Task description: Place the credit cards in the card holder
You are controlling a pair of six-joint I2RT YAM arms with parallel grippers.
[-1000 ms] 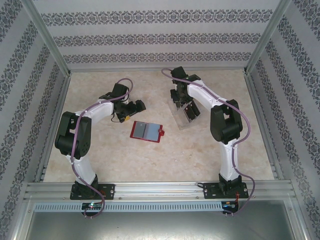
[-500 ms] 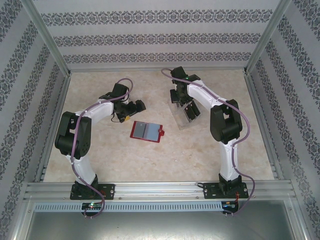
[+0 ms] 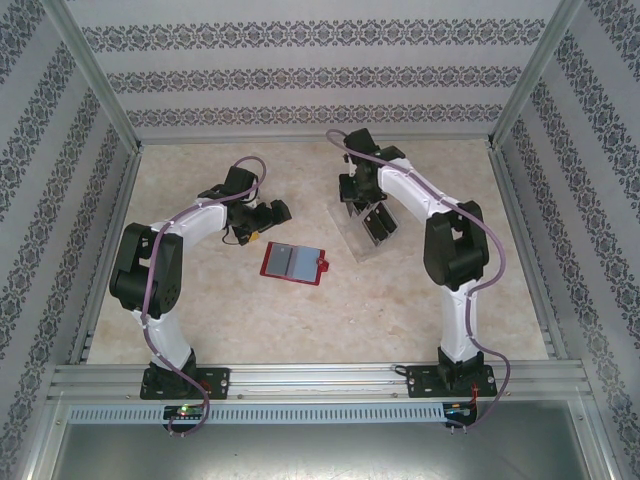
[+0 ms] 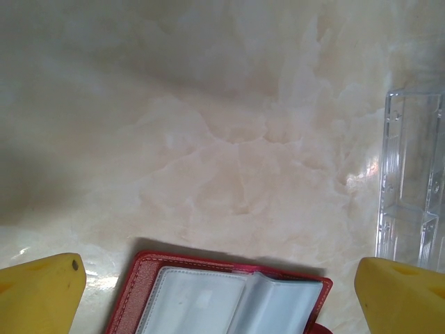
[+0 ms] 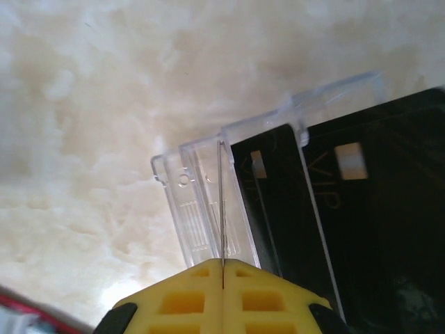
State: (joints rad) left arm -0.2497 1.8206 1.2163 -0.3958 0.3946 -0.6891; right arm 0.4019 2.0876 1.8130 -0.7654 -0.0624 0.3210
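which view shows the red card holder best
Top external: the whole card holder lies open, grey pockets up, tab on its right. Left wrist catches just one edge and the pocket tops, cropped at the frame bottom. Right wrist gives a red sliver in the bottom-left corner.

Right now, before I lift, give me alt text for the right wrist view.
The right gripper has its yellow fingers shut on a thin card seen edge-on, over the end of a clear plastic rack. To the right, black cards sit in the rack, on a pale marbled table.
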